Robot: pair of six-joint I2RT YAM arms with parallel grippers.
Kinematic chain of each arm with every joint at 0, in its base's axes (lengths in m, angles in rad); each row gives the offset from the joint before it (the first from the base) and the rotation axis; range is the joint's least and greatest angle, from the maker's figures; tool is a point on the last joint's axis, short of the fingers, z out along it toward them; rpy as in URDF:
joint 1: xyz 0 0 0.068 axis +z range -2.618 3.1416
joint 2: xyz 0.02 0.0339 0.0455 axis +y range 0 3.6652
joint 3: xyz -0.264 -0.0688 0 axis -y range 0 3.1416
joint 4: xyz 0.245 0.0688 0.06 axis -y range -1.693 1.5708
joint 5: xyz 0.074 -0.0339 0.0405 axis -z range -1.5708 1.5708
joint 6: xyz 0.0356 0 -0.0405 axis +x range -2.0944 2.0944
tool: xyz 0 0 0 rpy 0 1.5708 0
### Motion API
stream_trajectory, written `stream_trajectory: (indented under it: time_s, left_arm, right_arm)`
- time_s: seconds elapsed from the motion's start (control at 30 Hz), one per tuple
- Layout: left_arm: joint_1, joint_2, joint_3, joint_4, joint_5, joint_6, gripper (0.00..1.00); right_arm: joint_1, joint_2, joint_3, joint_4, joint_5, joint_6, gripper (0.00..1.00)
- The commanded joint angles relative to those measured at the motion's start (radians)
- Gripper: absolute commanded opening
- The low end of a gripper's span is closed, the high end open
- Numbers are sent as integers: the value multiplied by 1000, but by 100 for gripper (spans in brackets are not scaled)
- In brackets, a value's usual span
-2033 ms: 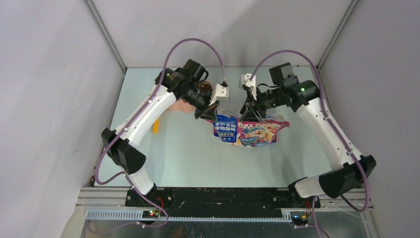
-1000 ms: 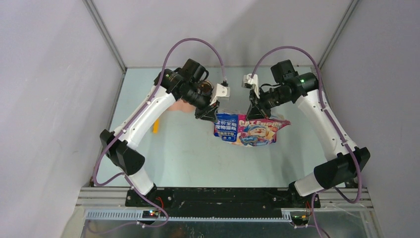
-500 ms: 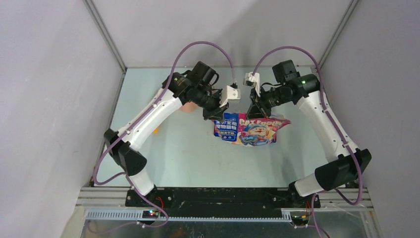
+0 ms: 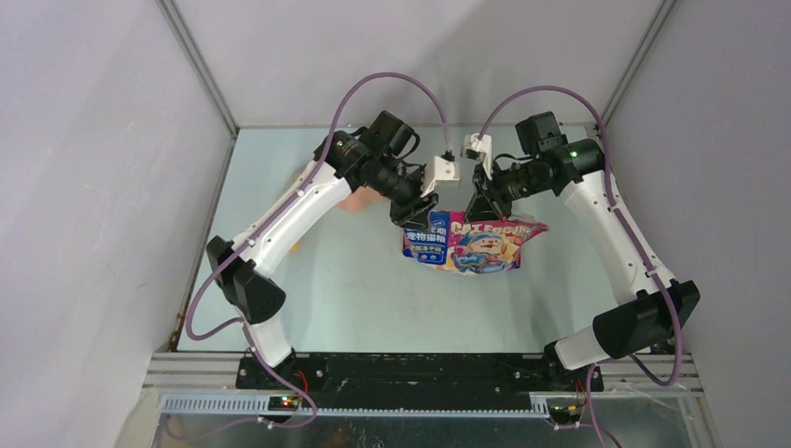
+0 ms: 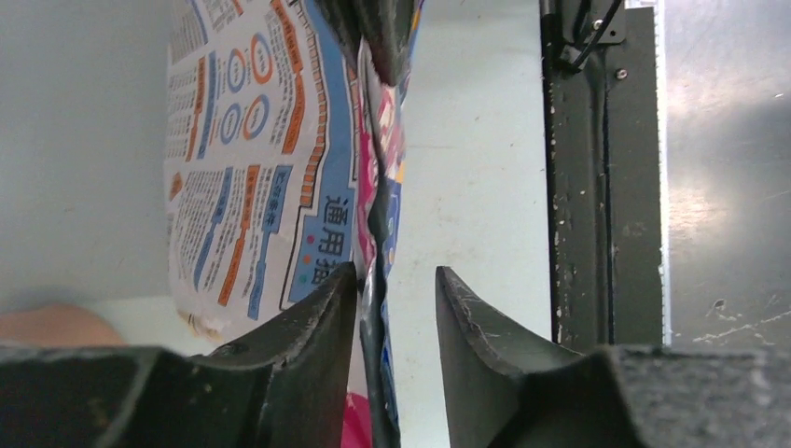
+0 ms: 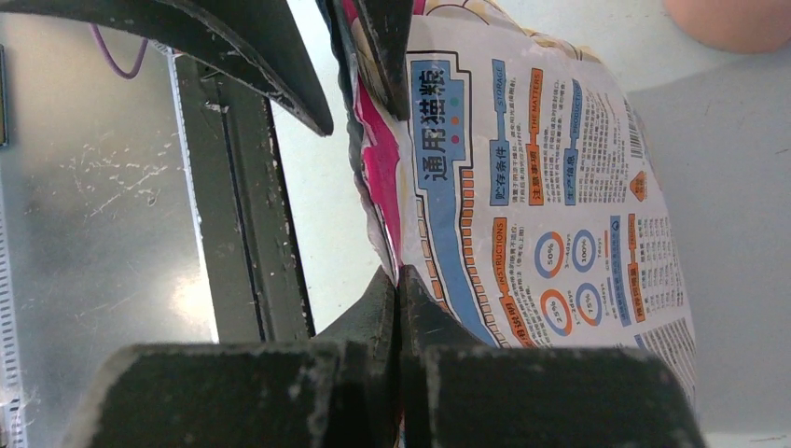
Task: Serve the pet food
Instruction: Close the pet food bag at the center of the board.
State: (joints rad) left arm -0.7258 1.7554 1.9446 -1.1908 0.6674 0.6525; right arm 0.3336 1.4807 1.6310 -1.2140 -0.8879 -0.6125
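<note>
The pet food itself is hidden inside its glossy blue, pink and white cat food bag [image 4: 471, 245], which hangs upright just above the table. My right gripper [image 4: 480, 207] is shut on the bag's top edge; in the right wrist view the gripper [image 6: 399, 275] pinches the seam beside the printed back panel [image 6: 541, 187]. My left gripper [image 4: 418, 219] is open at the same top edge, to the left. In the left wrist view the gripper [image 5: 395, 275] straddles the bag's [image 5: 252, 168] edge, which lies against the left finger [image 5: 317, 317]; the other finger stands clear.
A pink feeder [image 4: 359, 201] shows partly under my left arm at the back left. A yellow scoop [image 4: 295, 247] peeks out beside that arm. The black base rail [image 4: 420, 369] runs along the near edge, and grey walls close in both sides.
My left gripper has slid right along the bag's top edge towards the right gripper, and its jaws have opened. The right gripper and the bag have stayed put.
</note>
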Motion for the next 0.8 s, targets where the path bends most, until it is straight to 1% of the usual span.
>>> stream_trajectory:
  time_s: [0.0, 0.03, 0.07, 0.1, 0.13, 0.17, 0.2, 0.33, 0.43, 0.53, 0.6, 0.67, 0.7, 0.73, 0.77]
  left_arm:
    - [-12, 31, 58, 11, 83, -24, 36]
    - [-14, 38, 78, -3, 92, -19, 32]
    - [-15, 53, 87, -14, 97, -8, 20]
    - [-18, 61, 107, -34, 111, 4, 14]
    - [-18, 74, 116, -55, 121, 9, 3]
    - [-18, 80, 129, -67, 142, 30, 2]
    - [-18, 89, 134, -93, 157, 43, 0]
    - [-16, 100, 168, -200, 243, 154, 0]
    - [-3, 101, 197, -280, 295, 247, 0]
    - [15, 107, 222, -395, 366, 336, 0]
    - [20, 96, 190, -410, 381, 361, 0]
    - [20, 80, 174, -411, 380, 380, 0]
    - [20, 77, 171, -412, 377, 379, 0]
    - [21, 75, 168, -411, 375, 374, 0]
    - [21, 73, 166, -412, 378, 372, 0]
  right_arm:
    - [1, -46, 4, 39, -116, 23, 0]
    - [1, -47, 4, 36, -118, 19, 0]
    - [1, -47, 4, 31, -122, 17, 0]
    - [1, -47, 5, 27, -124, 9, 0]
    - [1, -48, 6, 21, -128, 5, 0]
    - [0, -48, 6, 18, -137, -4, 0]
    - [-3, -48, 6, 12, -142, -9, 0]
    - [-30, -40, 13, 0, -157, -26, 0]
    - [-37, -40, 3, 14, -95, -30, 0]
    - [-51, -56, -26, 94, -50, 4, 0]
    - [-66, -56, -36, 140, -24, 43, 0]
    - [-70, -55, -40, 184, 67, 84, 0]
    - [-70, -62, -46, 233, 99, 104, 0]
    - [-70, -69, -67, 267, 182, 162, 0]
    - [-71, -88, -80, 339, 218, 188, 0]
